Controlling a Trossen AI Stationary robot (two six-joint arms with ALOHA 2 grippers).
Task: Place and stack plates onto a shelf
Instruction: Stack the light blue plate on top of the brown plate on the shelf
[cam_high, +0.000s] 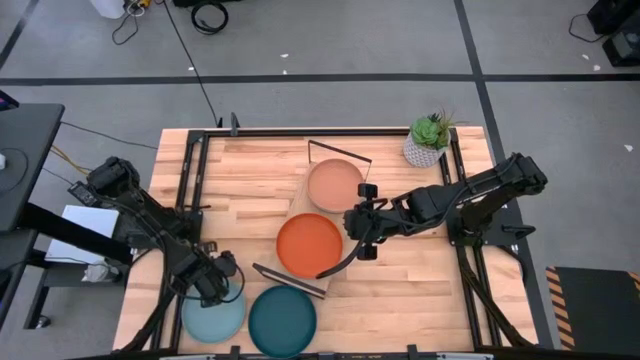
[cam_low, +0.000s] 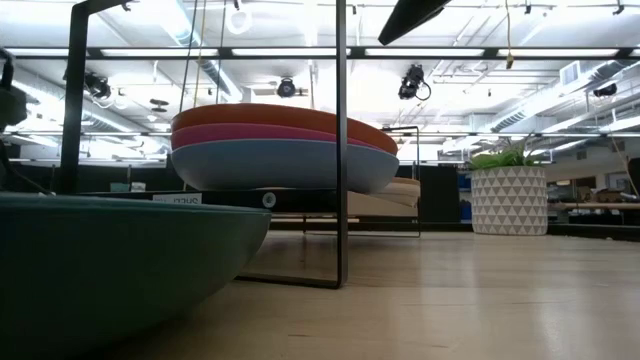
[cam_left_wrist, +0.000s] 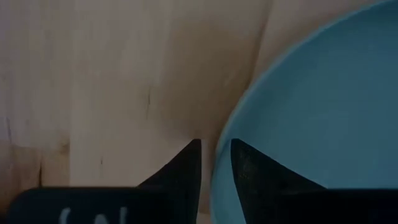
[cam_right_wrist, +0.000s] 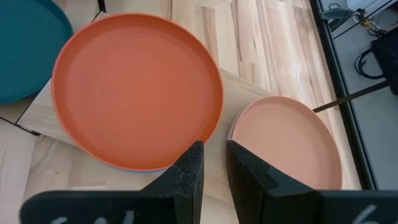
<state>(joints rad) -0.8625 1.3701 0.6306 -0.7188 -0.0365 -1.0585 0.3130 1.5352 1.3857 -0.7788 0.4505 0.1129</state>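
While poised over the table edge nearest the camera, left gripper set at the rim of the light teal plate, one finger outside on bare wood, the other inside the rim, a narrow gap between them and the rim in that gap; whether actually pinching, cannot tell; light teal plate flat on the table, off the shelf past its near wire frame, just beside the dark teal plate; dark teal plate also on the table, right by that same frame; on the shelf board, two stacks: orange-red plate on top of the nearer one, with a magenta plate and a blue plate beneath it in the low view; peach plate at the far end of the shelf, close beside the orange-red one; right gripper hanging above the shelf's side edge, between the orange-red and peach plates, fingers a small way apart and empty; potted plant standing off to the right of the shelf's far end, at the table corner
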